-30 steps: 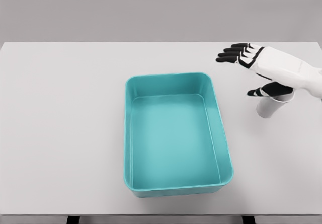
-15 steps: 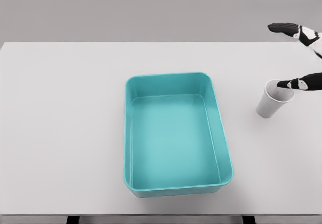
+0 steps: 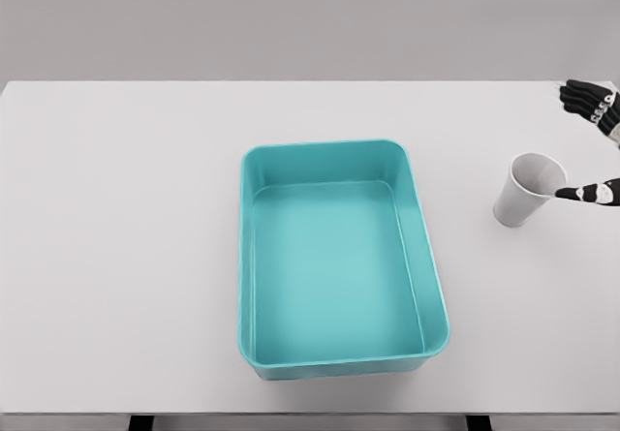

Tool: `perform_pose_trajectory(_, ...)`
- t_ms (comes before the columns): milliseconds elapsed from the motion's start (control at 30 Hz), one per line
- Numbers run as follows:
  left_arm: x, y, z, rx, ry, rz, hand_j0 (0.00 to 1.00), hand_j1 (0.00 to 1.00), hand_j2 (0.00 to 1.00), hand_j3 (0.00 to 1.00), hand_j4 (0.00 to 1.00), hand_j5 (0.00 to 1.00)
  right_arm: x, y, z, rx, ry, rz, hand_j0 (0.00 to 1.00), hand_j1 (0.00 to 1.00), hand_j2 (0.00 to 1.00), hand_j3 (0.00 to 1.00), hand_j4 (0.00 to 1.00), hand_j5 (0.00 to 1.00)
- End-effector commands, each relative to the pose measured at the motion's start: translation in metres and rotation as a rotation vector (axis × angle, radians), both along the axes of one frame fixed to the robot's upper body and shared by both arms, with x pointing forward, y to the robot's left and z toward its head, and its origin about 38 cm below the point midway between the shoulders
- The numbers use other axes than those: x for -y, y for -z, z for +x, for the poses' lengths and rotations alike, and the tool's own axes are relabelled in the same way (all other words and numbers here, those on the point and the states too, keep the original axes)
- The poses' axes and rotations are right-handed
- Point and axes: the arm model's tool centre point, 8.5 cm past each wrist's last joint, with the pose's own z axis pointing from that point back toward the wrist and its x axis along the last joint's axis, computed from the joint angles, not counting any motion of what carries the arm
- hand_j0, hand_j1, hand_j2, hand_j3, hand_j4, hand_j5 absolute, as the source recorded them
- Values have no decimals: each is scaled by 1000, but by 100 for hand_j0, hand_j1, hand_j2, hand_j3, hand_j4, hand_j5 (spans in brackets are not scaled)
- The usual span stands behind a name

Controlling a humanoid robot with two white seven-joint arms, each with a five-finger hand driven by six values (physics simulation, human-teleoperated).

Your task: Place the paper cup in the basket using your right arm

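Sitting nearest you is the teal basket, with nothing lying in it, on the white table. Farther right, the paper cup is standing upright, well apart from it. Your right hand is showing only at the frame edge, fingers spread, thumb tip just beside the cup's rim, gripping nothing.

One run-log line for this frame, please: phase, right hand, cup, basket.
phase: pre-grasp | right hand: open, at right edge, thumb tip by cup rim | paper cup: upright on table, not grasped | basket: empty, centre
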Motion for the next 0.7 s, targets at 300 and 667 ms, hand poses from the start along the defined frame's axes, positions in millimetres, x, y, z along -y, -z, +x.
perform_pose_trajectory(300,0,0,0,-2,0,0,100,100,100,100,100,100,38,76,-7,-162,172,110,100,100,100,100,100,100)
perform_pose_trajectory(667,0,0,0,0,0,0,100,100,100,100,100,100,31,135,-10,-267,220,159,100,100,100,100,100,100)
